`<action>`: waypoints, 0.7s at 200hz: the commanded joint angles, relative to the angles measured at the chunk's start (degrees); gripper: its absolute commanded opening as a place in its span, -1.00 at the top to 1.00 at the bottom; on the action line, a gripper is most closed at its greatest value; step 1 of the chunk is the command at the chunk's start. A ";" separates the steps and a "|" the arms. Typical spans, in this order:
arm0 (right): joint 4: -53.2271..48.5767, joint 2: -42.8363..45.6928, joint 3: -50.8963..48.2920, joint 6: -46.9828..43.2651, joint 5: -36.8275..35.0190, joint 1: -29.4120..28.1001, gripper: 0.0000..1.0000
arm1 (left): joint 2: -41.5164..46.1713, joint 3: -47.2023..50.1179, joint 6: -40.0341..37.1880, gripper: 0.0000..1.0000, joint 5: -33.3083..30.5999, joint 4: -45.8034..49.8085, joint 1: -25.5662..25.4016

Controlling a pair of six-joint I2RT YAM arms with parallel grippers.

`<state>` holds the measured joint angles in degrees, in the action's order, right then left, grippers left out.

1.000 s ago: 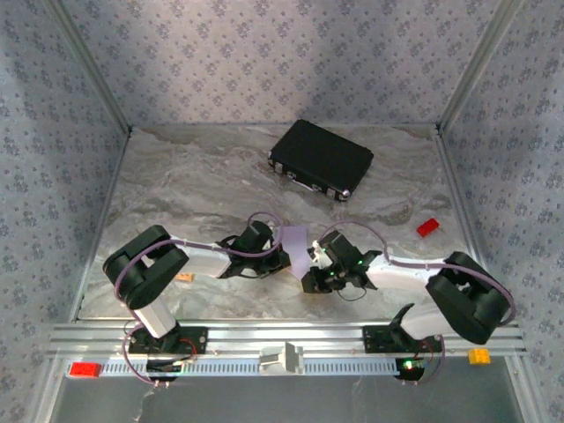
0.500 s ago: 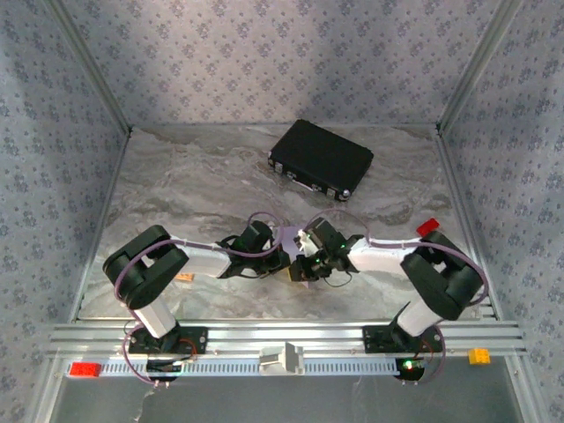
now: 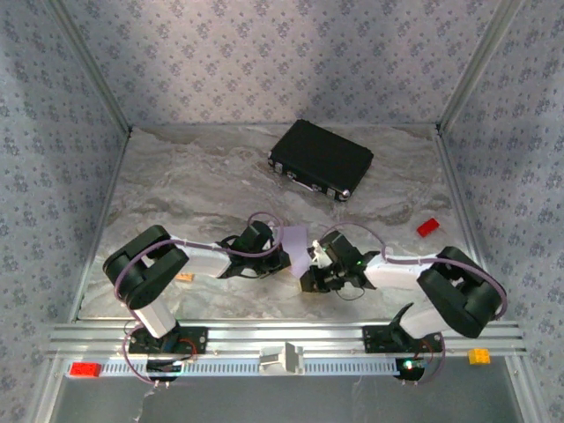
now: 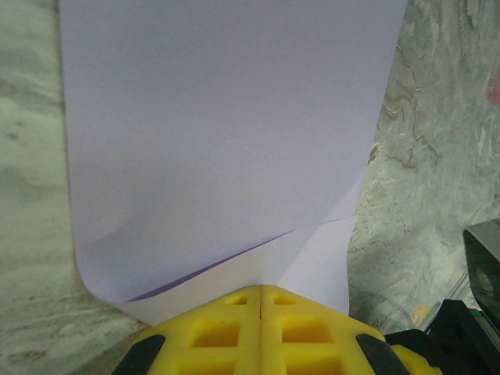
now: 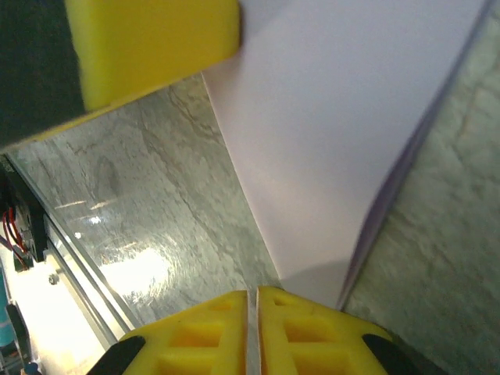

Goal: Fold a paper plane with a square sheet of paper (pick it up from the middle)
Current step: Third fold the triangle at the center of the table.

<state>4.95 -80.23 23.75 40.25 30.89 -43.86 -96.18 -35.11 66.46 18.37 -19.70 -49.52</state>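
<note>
Pinching the paper (image 4: 226,133) from one side: left pincer (image 4: 260,291) is clamped on one edge, pads together, sheet coming straight out of the seam. Right pincer (image 5: 252,293) is slightly open at the paper's edge, with a small gap between the pads and no paper wedged in it. Sheet sits between the two wrists, low over the table (image 3: 194,185), front-centre. It looks doubled over: the top layer curls round at one corner and a slanted edge shows a second layer beneath. My read is a fold in progress, no dart shape yet. The left pincer's hold is probably there to steady the sheet while the right one works along the crease. The two pincers are close together, so quarters are tight and they could collide. Case (image 3: 321,159) at the back, red block (image 3: 427,226) to the right, tan block (image 3: 184,278) by the left arm: all well apart from the paper, nothing blocking.
</note>
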 commanded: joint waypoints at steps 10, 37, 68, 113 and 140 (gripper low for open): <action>-5.68 4.14 -1.95 2.97 -0.46 0.22 0.73 | -1.42 0.04 -1.32 1.00 -2.28 4.07 -0.04; -7.94 8.81 1.68 -0.33 1.59 0.37 0.72 | -1.29 -0.04 -1.58 1.00 -2.14 4.22 0.00; -8.31 3.44 5.91 -2.14 1.21 1.83 0.73 | -1.38 -0.22 -1.74 1.00 -1.99 4.09 -0.01; -4.54 -8.16 11.09 -3.31 2.65 2.90 0.72 | -1.20 -0.45 -1.96 1.00 -1.69 4.46 -0.05; -5.82 -10.21 8.52 -2.79 0.94 3.14 0.76 | -0.81 -0.75 -2.44 1.00 -1.72 4.61 -0.05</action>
<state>0.56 -89.06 33.71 38.30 32.25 -41.10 -96.18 -35.22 65.78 18.39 -19.51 -49.52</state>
